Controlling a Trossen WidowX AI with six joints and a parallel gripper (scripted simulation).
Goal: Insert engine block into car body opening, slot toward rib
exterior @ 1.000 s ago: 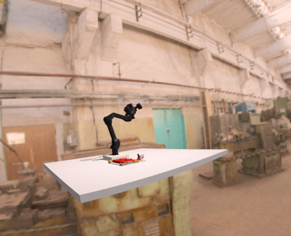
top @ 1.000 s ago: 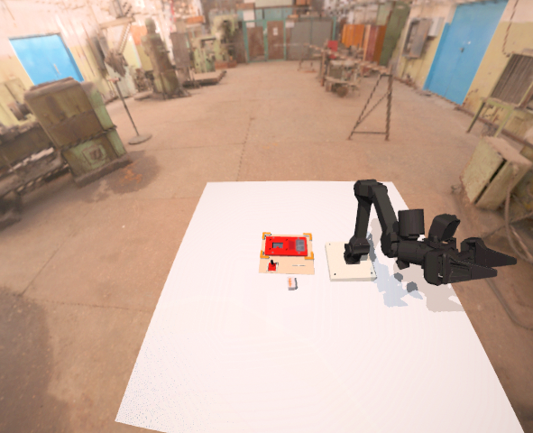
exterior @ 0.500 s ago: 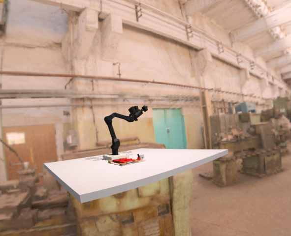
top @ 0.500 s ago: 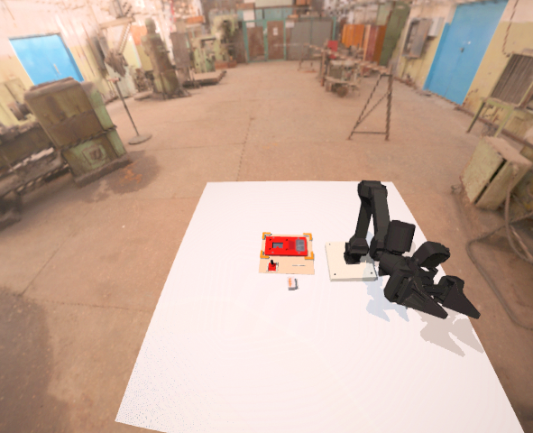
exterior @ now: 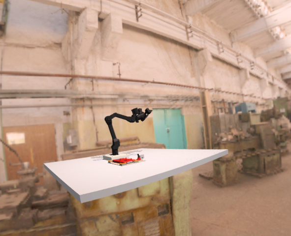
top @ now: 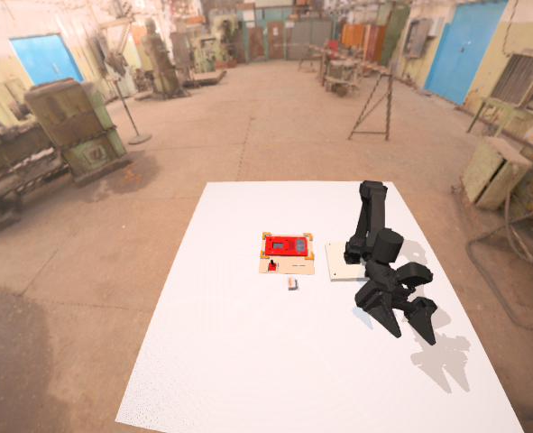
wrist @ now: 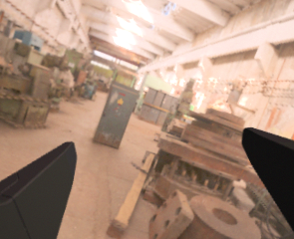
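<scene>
1. End effector: fingers spread wide, nothing held, raised high above the tabletop.
2. Engine block: small grey piece lying on the tabletop, just in front of the board, apart from the arm.
3. Car body: red, on the board, opening unfilled.

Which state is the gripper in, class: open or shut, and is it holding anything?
Open and empty. In the top view the gripper has its two fingers spread well apart, and the wrist view shows only the workshop between them.

Pincer wide apart, empty
</scene>
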